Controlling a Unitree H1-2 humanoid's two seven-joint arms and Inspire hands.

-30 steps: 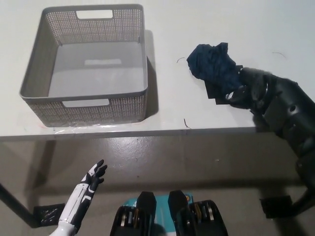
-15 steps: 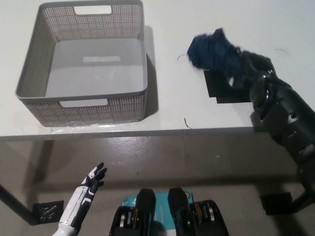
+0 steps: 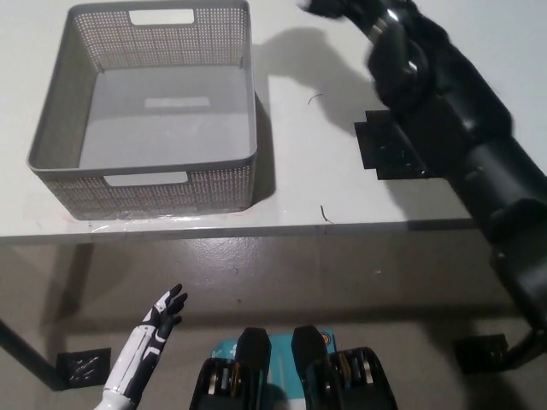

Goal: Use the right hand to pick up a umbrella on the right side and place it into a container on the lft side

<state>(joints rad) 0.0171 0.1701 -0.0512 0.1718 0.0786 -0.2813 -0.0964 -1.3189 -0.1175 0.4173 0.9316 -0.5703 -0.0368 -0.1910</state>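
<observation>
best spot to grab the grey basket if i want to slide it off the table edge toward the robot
Take the grey basket by the cut-out handle slot in its near wall, coming from the table-edge side with fingers hooked through. The mesh walls are tall and offer the rim as another hold. A matching slot in the far wall would probably suit a two-handed lift.
</observation>
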